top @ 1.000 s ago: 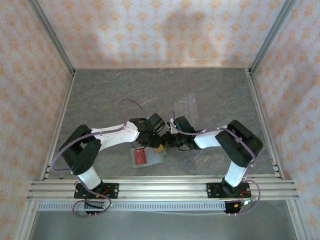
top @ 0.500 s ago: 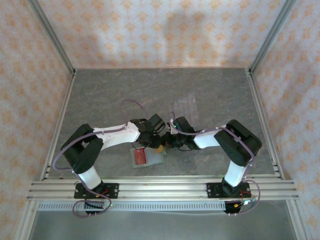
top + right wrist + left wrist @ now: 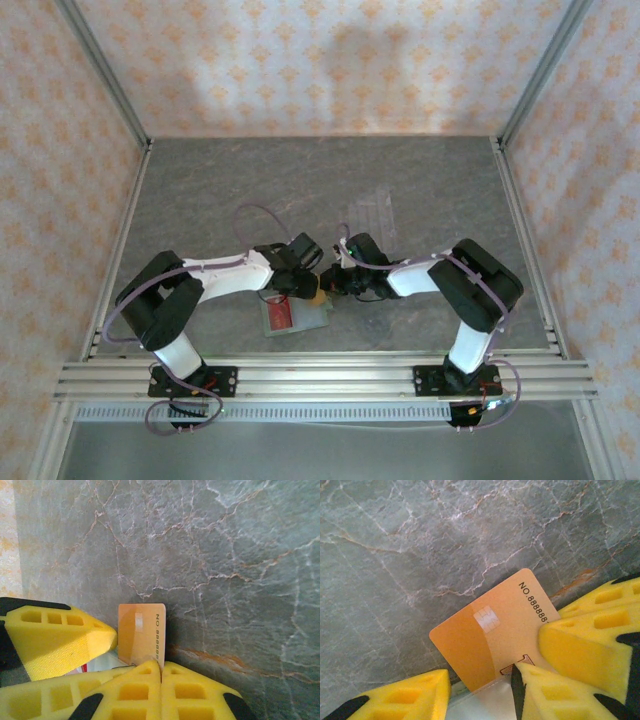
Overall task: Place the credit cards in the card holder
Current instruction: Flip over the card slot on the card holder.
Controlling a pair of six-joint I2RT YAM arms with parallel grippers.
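Left wrist view: the gold card (image 3: 490,630) stands tilted, chip facing the camera and its lower end down in a pale pocket of the wallet (image 3: 480,705). Its upper part sticks up clear of the pocket, with the number line along its right edge.

The left gripper (image 3: 481,672) is open, its jaws apart on either side of the card's lower end. One fingertip is just beside the card's left edge and the other is at its lower right. The right gripper's fingers (image 3: 590,645) come in from the right, stacked together, with their tips over the card's right edge.

Right wrist view: the right gripper (image 3: 161,669) is closed, fingertips meeting at a seam, and the gold card (image 3: 142,630) has its lower corner caught in that seam, so it pinches the card. A finger of the left gripper (image 3: 60,640) sits just left of the card.

Top view: the wallet (image 3: 300,318) lies open on the table (image 3: 250,190) near the front edge, between the two arm bases. A red card (image 3: 280,312) is in its left half. The gold card (image 3: 317,294) is at the wallet's far right edge. The left gripper (image 3: 305,283) and right gripper (image 3: 328,285) meet there, almost touching. A clear tray (image 3: 372,212) lies farther back, well apart from the wallet.
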